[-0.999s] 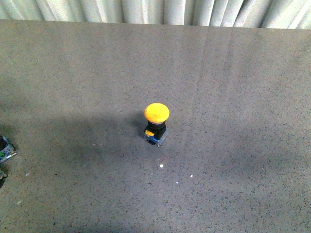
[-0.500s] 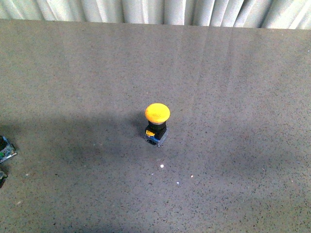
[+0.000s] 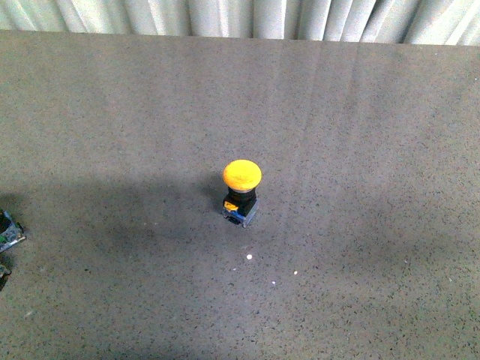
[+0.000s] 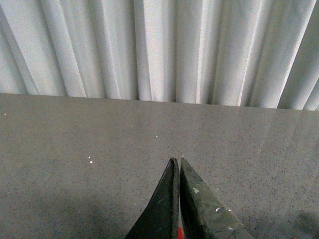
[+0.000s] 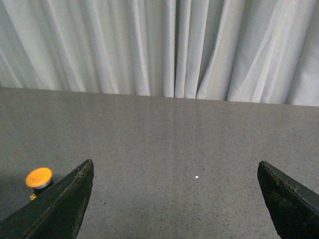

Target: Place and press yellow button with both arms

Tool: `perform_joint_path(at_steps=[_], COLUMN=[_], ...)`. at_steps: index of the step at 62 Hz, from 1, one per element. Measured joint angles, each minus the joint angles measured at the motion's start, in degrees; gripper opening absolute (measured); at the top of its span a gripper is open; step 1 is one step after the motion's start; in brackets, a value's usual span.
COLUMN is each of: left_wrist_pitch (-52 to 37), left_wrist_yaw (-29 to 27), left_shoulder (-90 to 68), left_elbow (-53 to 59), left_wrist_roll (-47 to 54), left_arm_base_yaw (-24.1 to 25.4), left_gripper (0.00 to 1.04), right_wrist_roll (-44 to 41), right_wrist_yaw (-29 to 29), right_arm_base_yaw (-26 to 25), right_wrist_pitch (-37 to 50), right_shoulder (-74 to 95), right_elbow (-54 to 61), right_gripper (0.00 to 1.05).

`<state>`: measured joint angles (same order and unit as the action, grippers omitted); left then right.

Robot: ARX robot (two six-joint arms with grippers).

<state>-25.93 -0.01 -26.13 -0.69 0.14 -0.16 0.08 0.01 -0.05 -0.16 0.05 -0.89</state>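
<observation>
Grey, dark-speckled worktop (image 3: 375,112) fills the front view, its far edge meeting a white pleated curtain (image 3: 247,19) that hangs in vertical folds. A broad, soft shadow (image 3: 112,217) crosses the near half of the surface. A few small white specks (image 3: 249,257) lie toward the front. Lighting is even and diffuse.

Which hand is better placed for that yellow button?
Probably the right: the yellow button shows in its wrist view, past the open right hand. The left hand is shut and sees no button.
</observation>
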Motion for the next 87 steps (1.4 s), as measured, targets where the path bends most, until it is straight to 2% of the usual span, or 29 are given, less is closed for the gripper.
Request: perform_joint_path(at_steps=[21,42,49,60,69,71,73,76,81,87], left_wrist_pitch=[10.0,15.6,25.3,26.0,26.0,25.9,26.0,25.9,25.9,25.9], left_wrist_yaw=[0.0,0.0,0.0,0.0,0.0,0.0,0.0,0.0,0.0,0.0], left_shoulder=[10.2,15.9,24.0,25.2,25.2,25.2,25.2,25.2,25.2,25.2], left_elbow=[0.0,0.0,0.0,0.0,0.0,0.0,0.0,0.0,0.0,0.0], left_wrist_roll=[0.0,0.0,0.0,0.0,0.0,0.0,0.0,0.0,0.0,0.0], left_arm_base_yaw=[0.0,0.0,0.0,0.0,0.0,0.0,0.0,0.0,0.0,0.0], left_gripper=[0.01,0.01,0.01,0.01,0.26,0.33,0.38,0.47,0.62,0.77], right_wrist_roll=[0.0,0.0,0.0,0.0,0.1,0.8,1.3,0.8,-1.9,-7.7], right_wrist_yaw=[0.0,0.0,0.0,0.0,0.1,0.9,1.2,0.3,-1.1,-2.1], right_arm_base_yaw=[0.0,0.0,0.0,0.0,0.0,0.0,-0.6,-2.7,-5.5,-6.7], right_wrist_pitch=[0.0,0.0,0.0,0.0,-0.1,-4.0,-11.8,-16.7,-12.5,-0.4], right_shoulder=[0.0,0.0,0.0,0.0,0.1,2.0,7.1,15.3,25.3,38.4], right_elbow=[0.0,0.0,0.0,0.0,-0.1,-1.5,-5.0,-8.4,-10.1,-12.6], right_gripper=[0.96,0.96,0.96,0.96,0.96,0.96,0.96,0.96,0.96,0.96])
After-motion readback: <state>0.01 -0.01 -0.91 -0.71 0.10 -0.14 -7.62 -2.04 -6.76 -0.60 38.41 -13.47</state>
